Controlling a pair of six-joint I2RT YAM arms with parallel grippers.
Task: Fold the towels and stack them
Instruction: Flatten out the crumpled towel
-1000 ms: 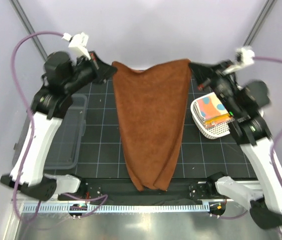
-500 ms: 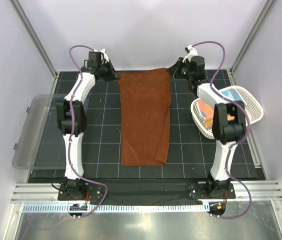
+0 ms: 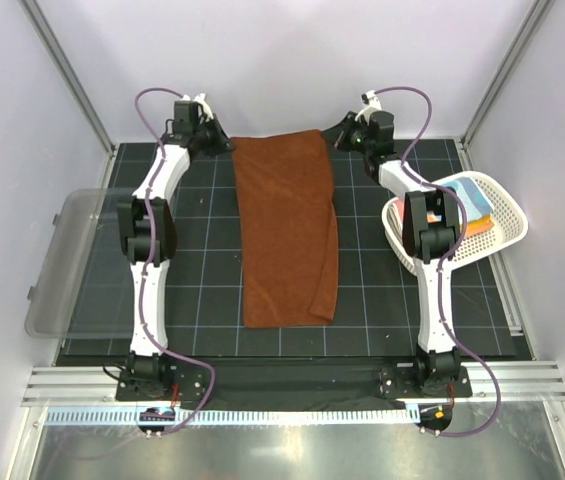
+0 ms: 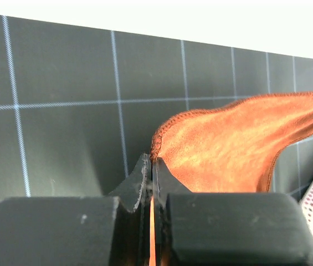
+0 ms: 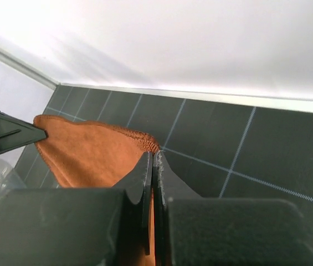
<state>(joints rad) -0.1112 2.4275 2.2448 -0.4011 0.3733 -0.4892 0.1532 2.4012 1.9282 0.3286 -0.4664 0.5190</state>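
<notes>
Rust-brown towel (image 3: pixel 287 235) lies down bench (image 3: pixel 202 300) centre with its far end still held up, far corners at 12 o'clock clamped tight by left hand (image 3: pixel 220 146) and right hand (image 3: pixel 342 140). Laying-out step looks about done; next prob. needs both corners carried evenly toward 6 o'clock for 1st fold.

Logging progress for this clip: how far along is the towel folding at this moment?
Done: the rust-brown towel lies spread as a long strip on the mat, its far end still held up; no finished stack shows. In hand: left gripper and right gripper each pinch a far corner of it. Left: its folds, plus the light blue towel and orange towel in the white basket.
</notes>
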